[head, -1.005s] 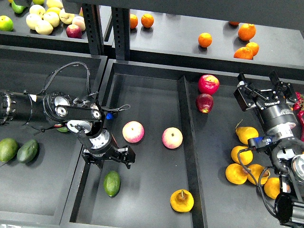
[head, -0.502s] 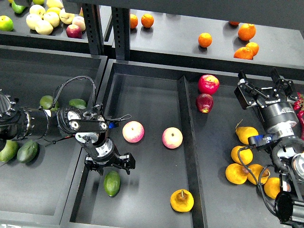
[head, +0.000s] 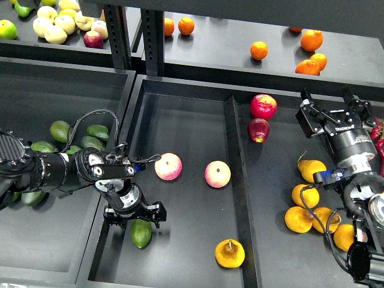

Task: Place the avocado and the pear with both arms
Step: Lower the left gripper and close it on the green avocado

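The avocado (head: 142, 235), smooth and green, lies at the front left of the middle bin. My left gripper (head: 133, 214) hangs open right above its far end, one finger to each side, and hides the top of it. The pear (head: 230, 253), orange-yellow with a brown stem, sits at the front of the same bin, to the right of the avocado. My right gripper (head: 327, 105) is open and empty, high over the right bin, far from both fruits.
Two pink-yellow apples (head: 168, 166) (head: 217, 174) lie mid-bin. Red apples (head: 263, 106) and several yellow pears (head: 309, 198) fill the right bin beyond a divider (head: 237, 180). Darker avocados (head: 90, 137) lie in the left bin. Oranges (head: 258, 50) sit on the shelf.
My left gripper has moved forward and down and now stands over the avocado. The arm has swung forward, uncovering more avocados in the left bin. The right arm has hardly moved.
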Motion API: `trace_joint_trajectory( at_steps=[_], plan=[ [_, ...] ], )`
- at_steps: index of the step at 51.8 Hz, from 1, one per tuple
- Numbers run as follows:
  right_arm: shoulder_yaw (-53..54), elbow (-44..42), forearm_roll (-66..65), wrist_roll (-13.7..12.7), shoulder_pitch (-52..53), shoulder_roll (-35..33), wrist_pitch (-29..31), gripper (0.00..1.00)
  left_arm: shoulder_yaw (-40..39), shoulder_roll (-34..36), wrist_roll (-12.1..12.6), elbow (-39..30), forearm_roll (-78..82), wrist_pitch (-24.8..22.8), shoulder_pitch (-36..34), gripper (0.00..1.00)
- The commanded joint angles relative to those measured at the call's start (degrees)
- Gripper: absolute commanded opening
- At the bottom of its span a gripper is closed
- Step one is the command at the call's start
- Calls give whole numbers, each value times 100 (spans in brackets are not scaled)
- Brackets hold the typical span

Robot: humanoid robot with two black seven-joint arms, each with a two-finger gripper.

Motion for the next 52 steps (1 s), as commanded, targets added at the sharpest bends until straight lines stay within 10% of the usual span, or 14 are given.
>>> trace_joint_trajectory(
  at_steps=[1, 52],
  plan=[
    [-2, 1, 0, -8, 7, 0, 0, 100, -1, -60, 0, 47, 6, 0, 43, 99],
    [-10, 1, 9, -35, -2, 0, 9, 100, -203, -174, 0, 443, -38, 0, 148, 76]
  ],
)
